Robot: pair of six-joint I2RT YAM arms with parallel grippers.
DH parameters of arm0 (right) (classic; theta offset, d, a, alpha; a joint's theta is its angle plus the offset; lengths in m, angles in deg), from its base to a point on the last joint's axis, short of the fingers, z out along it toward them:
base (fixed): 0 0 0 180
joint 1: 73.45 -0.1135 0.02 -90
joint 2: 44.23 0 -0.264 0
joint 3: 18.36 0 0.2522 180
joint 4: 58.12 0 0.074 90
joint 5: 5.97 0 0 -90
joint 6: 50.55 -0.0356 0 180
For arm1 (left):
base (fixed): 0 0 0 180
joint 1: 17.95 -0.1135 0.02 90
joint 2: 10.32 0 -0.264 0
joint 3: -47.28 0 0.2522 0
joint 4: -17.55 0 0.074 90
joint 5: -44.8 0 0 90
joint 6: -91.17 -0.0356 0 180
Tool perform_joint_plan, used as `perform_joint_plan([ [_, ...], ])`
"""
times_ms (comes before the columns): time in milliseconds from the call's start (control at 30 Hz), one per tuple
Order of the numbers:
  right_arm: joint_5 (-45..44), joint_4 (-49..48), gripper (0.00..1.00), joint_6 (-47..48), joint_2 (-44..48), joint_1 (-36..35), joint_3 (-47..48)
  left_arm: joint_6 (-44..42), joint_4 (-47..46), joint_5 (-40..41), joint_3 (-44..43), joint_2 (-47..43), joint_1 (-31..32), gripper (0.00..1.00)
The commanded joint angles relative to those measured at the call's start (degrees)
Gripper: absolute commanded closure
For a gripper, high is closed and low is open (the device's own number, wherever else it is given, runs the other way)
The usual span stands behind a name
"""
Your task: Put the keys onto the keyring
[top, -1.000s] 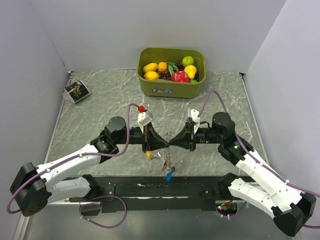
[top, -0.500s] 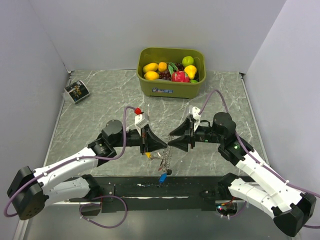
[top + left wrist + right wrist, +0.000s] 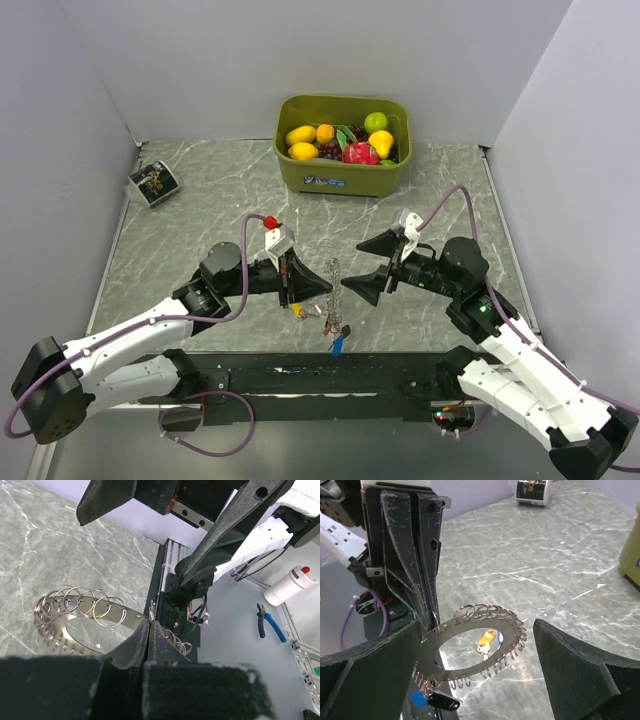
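Tabletop (image 3: 190, 225): grey marble | walls (image 3: 250, 60): pale | keyring (image 3: 332, 272) above near edge, approx.

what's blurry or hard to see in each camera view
Left wrist: the left gripper blurs near the bottom edge, while the keyring is sharp. Right wrist: the right gripper shows as dark masses at both sides; the table shows pale sheen. Top external: even light, but the keyring is tiny.
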Motion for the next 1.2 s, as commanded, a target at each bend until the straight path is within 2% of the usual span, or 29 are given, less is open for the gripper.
perform_joint_plan([
  [0, -2.03, -2.68, 0.01, -0.54, 1.18, 0.60, -0.61, -0.95, -4.92, 1.62, -0.28, -2.36, 0.15, 0.99],
  [400, -4.49, -2.42, 0.00, -0.80, 4.53, 1.48, -2.11, -2.00, -16.43, 7.60, 6.48, -7.46, 0.24, 0.99],
  [600, -4.31, -2.42, 0.00, -0.80, 4.53, 1.48, -2.55, -6.30, -18.73, 7.69, 9.56, -10.72, 0.50, 0.99],
  [933, -3.44, -0.93, 0.00, -0.80, 3.83, 1.57, -1.93, -20.00, -15.48, -1.10, 10.79, -16.16, 1.21, 0.99],
  [1067, -2.64, 0.04, 0.01, -0.45, 3.74, 1.57, -1.67, -26.07, -16.62, -1.37, 13.95, -21.07, 3.31, 0.99],
  [1167, -2.73, 0.92, 0.01, -0.27, 3.82, 1.65, -1.23, -33.80, -19.25, -0.84, 17.64, -25.55, 4.90, 0.99],
])
